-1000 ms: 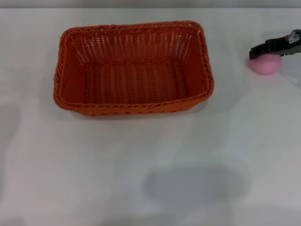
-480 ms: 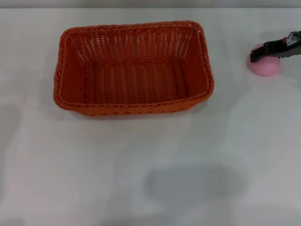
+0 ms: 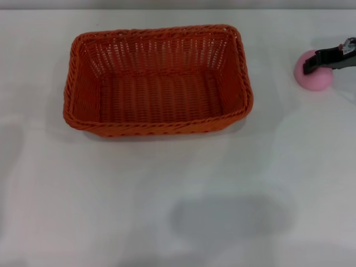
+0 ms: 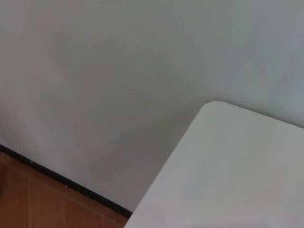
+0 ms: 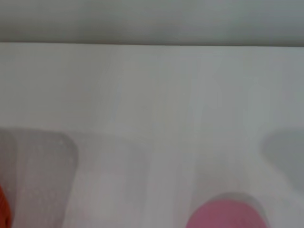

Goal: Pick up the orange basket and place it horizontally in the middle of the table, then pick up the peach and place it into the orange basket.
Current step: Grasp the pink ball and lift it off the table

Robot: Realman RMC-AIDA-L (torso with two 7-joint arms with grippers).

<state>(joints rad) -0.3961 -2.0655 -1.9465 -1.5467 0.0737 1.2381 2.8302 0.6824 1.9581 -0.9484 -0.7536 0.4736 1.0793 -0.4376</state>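
The right gripper [image 3: 318,60] sits over the peach [image 3: 315,78] at the far right; I cannot tell its grip. Basket [image 3: 158,80] lies mid-table [image 3: 167,194].

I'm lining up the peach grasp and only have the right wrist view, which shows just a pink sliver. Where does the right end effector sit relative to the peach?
Observer: In the head view the right end effector reaches in from the picture's right edge, its dark tip lying across the top of the peach.
Operator: Is the basket ready?
Observer: Yes, the orange basket lies lengthwise across mid-table, empty, well to the left of the peach.
Operator: And the left arm?
Observer: It is out of the head view; its wrist camera shows only a corner of the table and a wall.
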